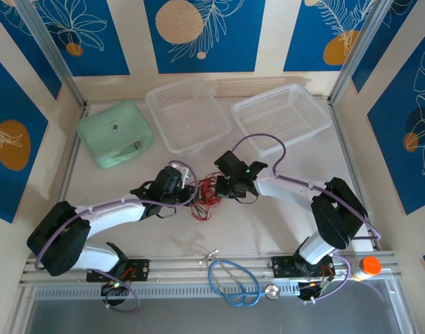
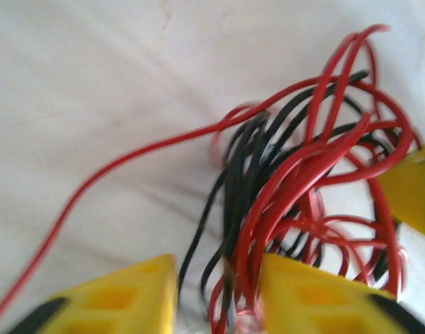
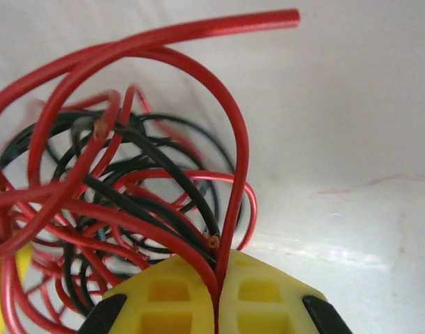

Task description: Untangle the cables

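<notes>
The tangle of thin red and black wires [image 1: 205, 197], centre of the top view, looks light, springy and snag-prone, best taken by a free outer loop: one clump, strands too interlaced to count. The right gripper [image 3: 218, 278] pinches one red strand; the left gripper [image 2: 219, 275] stands partly apart, several strands between its yellow fingers.

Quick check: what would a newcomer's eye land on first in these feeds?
The red-and-black cables, one tangle at mid-table, with both grippers meeting on it. The right gripper is shut on a red strand; the left gripper stands open around more strands. A blue loop lies at the near edge.
</notes>
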